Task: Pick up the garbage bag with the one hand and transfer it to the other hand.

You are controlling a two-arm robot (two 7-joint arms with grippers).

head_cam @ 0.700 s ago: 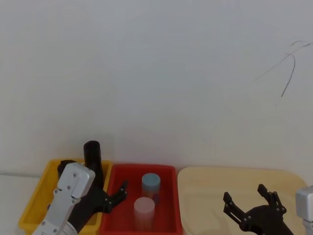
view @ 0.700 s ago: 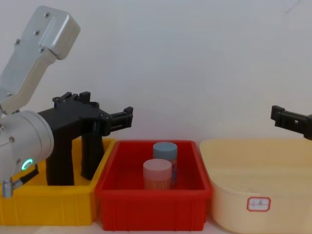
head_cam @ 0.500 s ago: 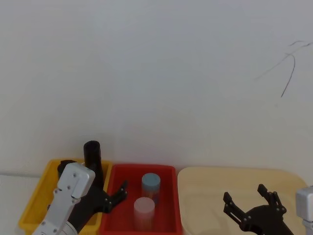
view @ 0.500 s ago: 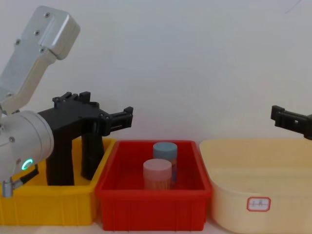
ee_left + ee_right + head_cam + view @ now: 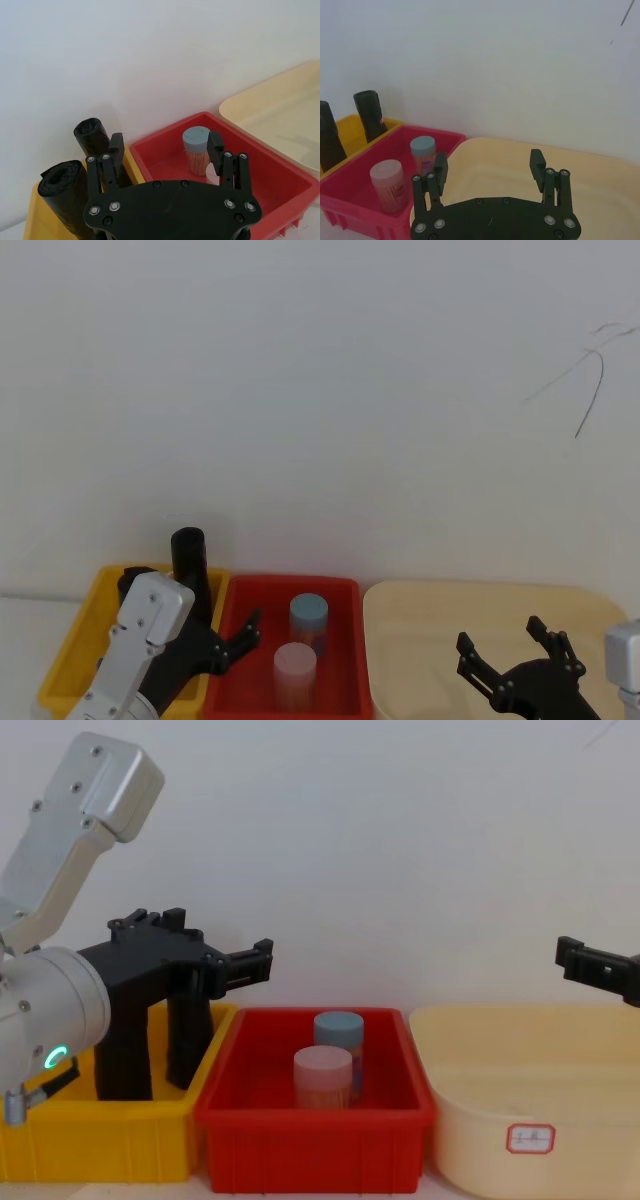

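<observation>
Two alike rolls: left gripper (image 5: 166,145) (jaws spread, empty; right gripper (image 5: 488,160) likewise) may seize the slimmer roll (image 5: 92,141), not the fat one (image 5: 61,194)

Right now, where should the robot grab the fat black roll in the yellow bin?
Its upper part, from the robot's side: the thick black wrinkled plastic roll stands upright, top above the yellow plastic bin rim. Left gripper hovers near, jaws open.
</observation>
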